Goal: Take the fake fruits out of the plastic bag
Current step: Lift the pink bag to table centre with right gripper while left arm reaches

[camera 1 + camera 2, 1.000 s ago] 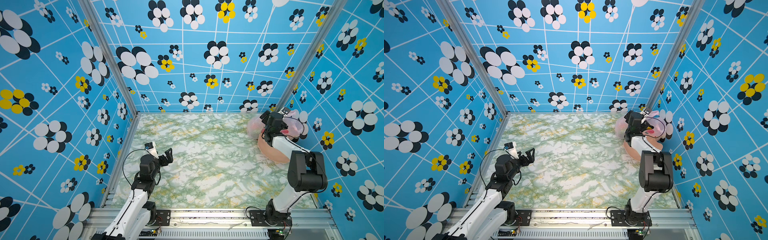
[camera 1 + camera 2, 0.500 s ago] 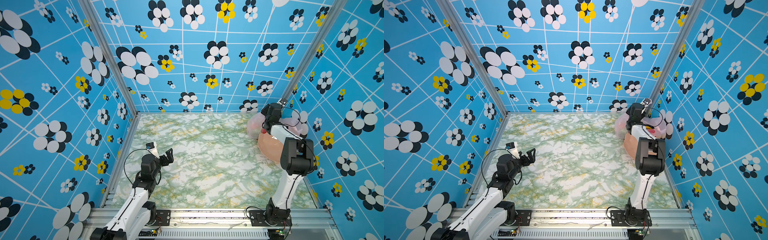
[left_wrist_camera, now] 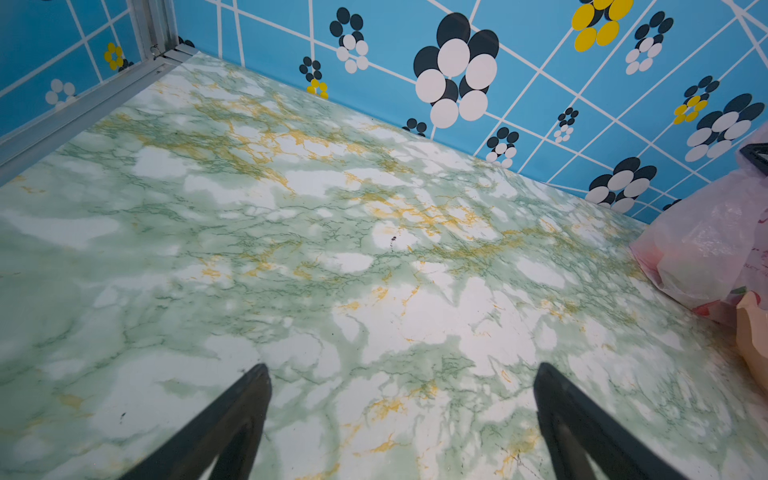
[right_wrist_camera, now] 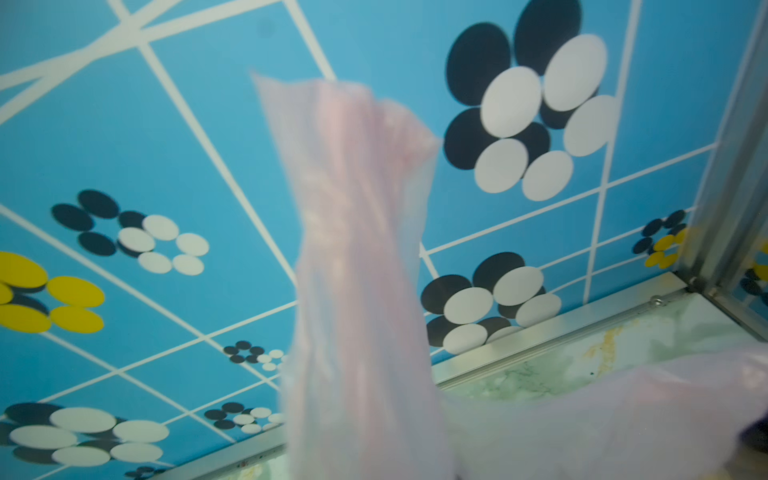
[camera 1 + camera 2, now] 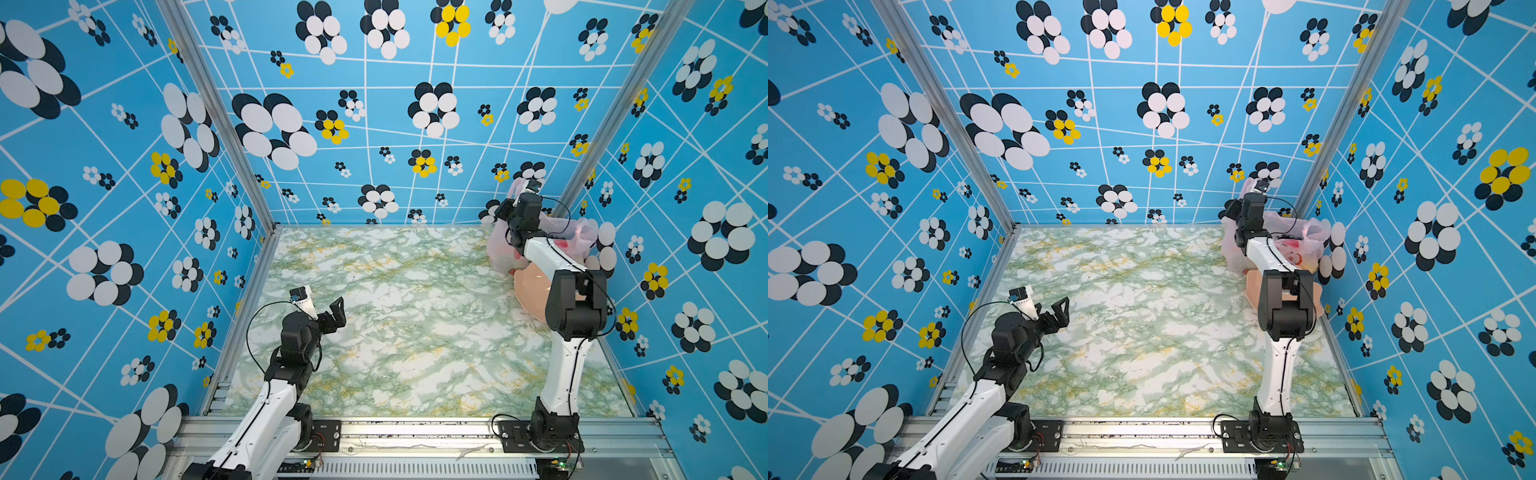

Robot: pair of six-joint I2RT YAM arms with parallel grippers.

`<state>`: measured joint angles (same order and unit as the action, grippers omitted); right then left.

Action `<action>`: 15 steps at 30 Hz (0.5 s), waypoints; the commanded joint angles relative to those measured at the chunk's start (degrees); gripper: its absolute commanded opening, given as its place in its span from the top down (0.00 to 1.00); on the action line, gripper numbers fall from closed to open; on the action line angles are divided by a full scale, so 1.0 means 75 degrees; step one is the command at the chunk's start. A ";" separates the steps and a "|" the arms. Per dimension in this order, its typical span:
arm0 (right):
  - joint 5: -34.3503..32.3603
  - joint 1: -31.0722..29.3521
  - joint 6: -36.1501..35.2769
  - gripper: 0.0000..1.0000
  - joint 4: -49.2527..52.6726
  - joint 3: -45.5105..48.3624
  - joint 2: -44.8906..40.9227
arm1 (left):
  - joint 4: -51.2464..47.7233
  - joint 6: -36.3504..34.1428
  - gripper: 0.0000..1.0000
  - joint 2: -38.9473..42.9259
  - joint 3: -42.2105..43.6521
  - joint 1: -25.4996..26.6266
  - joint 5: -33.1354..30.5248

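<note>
Marbled surface (image 5: 415, 324), mostly bare. A pink bag (image 5: 498, 249) slumps in its far right corner beside a bowl (image 5: 530, 291); fruits inside are indistinct. The right tool (image 5: 504, 210) pinches the bag's handle (image 4: 353, 249), likely to lift it open. The left tool (image 3: 401, 370) hovers spread.

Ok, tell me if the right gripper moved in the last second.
Yes. The right gripper, shut on the plastic bag, has risen in both top views: from the table's far edge up in front of the back wall.

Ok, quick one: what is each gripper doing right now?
Left gripper: open, holding nothing.
Right gripper: shut on a strip of the plastic bag.
</note>
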<state>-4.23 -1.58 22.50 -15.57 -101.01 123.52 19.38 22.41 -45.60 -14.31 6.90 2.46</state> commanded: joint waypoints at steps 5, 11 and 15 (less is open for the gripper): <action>0.0865 -0.0576 -0.0313 0.98 0.0198 -0.0454 0.0055 | 0.0137 -0.0101 0.01 0.0081 0.0135 0.0044 -0.0163; 0.1081 -0.1181 -0.0445 1.00 0.0239 -0.0163 -0.0298 | 0.0132 -0.0089 0.01 0.0104 0.0139 0.0053 -0.0200; 0.1224 -0.1662 -0.0532 1.00 0.0215 0.0165 -0.0634 | 0.0124 -0.0084 0.01 0.0105 0.0138 0.0053 -0.0224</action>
<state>2.33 -11.66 19.92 -13.69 -101.25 122.78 19.70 22.44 -45.52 -14.31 6.90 1.65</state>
